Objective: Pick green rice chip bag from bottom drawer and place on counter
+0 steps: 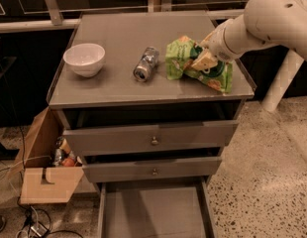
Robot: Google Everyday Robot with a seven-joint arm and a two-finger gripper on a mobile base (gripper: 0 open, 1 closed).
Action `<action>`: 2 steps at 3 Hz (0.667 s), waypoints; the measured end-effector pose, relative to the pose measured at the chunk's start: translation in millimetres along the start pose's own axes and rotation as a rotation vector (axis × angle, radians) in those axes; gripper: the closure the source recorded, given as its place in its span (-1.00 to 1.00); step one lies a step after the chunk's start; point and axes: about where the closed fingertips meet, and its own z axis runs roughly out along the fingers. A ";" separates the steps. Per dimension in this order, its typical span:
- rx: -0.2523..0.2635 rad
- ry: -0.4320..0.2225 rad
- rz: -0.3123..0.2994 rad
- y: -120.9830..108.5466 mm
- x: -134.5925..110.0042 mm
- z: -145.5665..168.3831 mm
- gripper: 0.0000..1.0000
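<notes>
The green rice chip bag (pixel 179 59) lies crumpled at the right side of the counter (pixel 119 33), its lower end near the front right corner. My gripper (pixel 202 60) comes in from the right on the white arm and is opening on the bag's middle, with one tan finger (pixel 203 62) showing across the foil. I cannot tell whether the bag rests fully on the counter or just touches it. Below, the bottom drawer (pixel 153 214) is pulled out, its grey floor bare.
A silver can (pixel 146 63) lies on its side just left of the bag, and a white bowl (pixel 84 58) sits at the counter's left. The two upper drawers are slightly ajar. A cardboard box (pixel 42 182) stands left of the cabinet; a white post (pixel 282 78) stands at right.
</notes>
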 end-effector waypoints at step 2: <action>0.000 0.000 0.000 0.0 0.0 0.0 -0.30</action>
